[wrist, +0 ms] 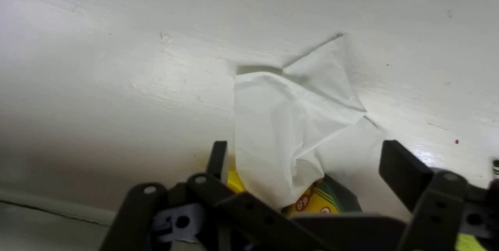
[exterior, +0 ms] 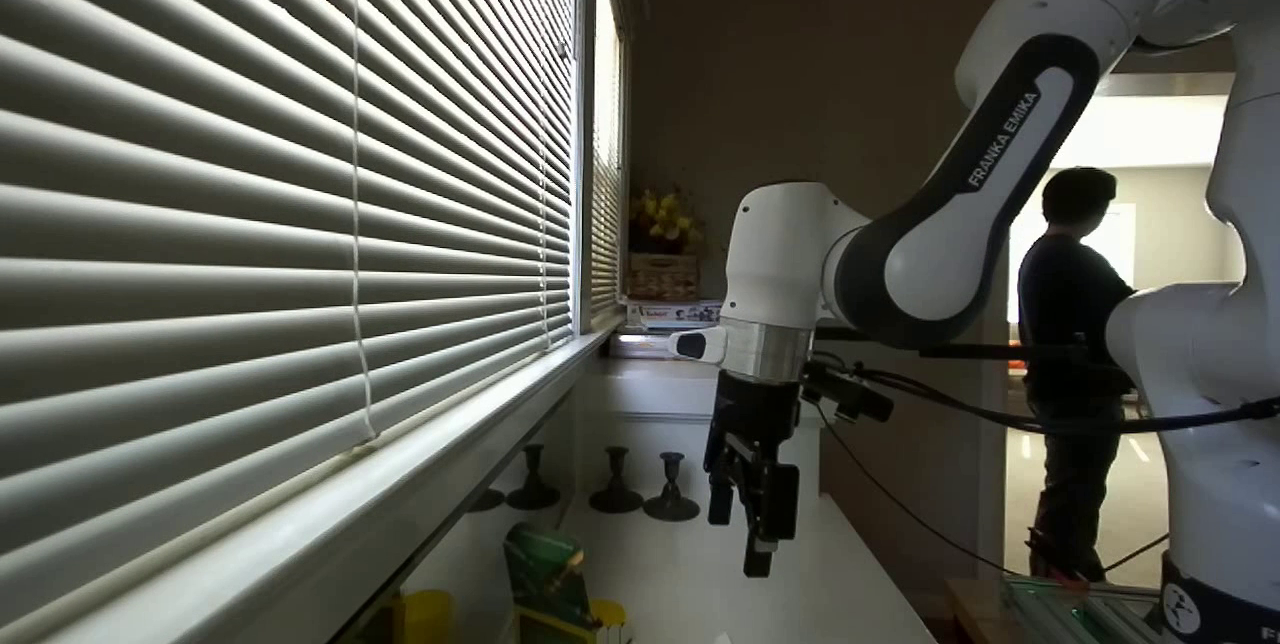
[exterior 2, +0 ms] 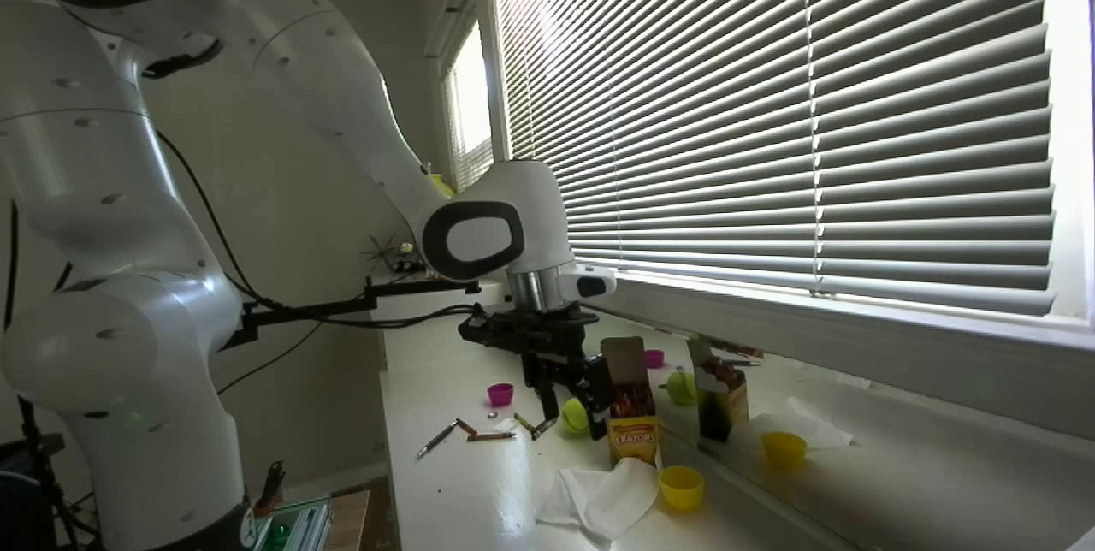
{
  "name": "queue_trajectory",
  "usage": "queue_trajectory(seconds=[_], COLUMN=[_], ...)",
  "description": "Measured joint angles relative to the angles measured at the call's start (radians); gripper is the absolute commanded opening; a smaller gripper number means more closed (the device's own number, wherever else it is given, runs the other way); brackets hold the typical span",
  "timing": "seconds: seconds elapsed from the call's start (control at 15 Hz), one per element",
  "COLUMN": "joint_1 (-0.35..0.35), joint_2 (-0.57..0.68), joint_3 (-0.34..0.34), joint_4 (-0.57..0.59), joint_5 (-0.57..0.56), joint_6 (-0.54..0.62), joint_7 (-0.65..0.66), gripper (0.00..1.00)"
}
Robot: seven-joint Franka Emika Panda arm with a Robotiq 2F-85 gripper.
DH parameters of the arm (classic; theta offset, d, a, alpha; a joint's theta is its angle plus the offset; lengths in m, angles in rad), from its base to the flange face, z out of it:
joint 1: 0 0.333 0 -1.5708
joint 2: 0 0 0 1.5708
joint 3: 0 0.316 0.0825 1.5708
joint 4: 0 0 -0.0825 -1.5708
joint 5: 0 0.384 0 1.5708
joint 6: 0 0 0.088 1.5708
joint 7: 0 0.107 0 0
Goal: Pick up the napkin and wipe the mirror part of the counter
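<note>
My end effector (wrist: 306, 161) gapes empty in the wrist view, hangs over the counter (exterior: 845, 589) in an exterior view, and in an exterior view the napkin (exterior 2: 599, 500) lies there, so lifting it and wiping the mirror (exterior 2: 898, 482) seem undone.

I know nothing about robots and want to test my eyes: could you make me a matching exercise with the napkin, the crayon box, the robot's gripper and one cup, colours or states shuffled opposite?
1. Napkin
2. Crayon box
3. Gripper
4. Cup farther from the napkin

A. Open, holding nothing
B. Pink
C. White and rumpled
D. Printed, top open

Pairs: 1-C; 2-D; 3-A; 4-B
</note>
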Motion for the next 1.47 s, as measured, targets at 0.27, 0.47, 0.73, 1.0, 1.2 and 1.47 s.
queue_trajectory(seconds=[0.27, 0.47, 0.73, 1.0, 1.2, 1.47], joint_1=[0.050, 0.060, 0.049, 0.050, 0.050, 0.054], joint_2=[0.036, 0.061, 0.080, 0.145, 0.187, 0.247], joint_3=[-0.013, -0.015, -0.012, 0.003, 0.022, 0.034], joint_4=[-0.023, -0.023, -0.023, -0.023, -0.023, -0.022], joint_5=[0.132, 0.145, 0.122, 0.122, 0.122, 0.134], joint_6=[0.069, 0.098, 0.137, 0.233, 0.290, 0.376], joint_7=[-0.080, -0.090, -0.085, -0.085, -0.086, -0.119], gripper=[1.00, 1.00, 1.00, 1.00, 1.00, 1.00])
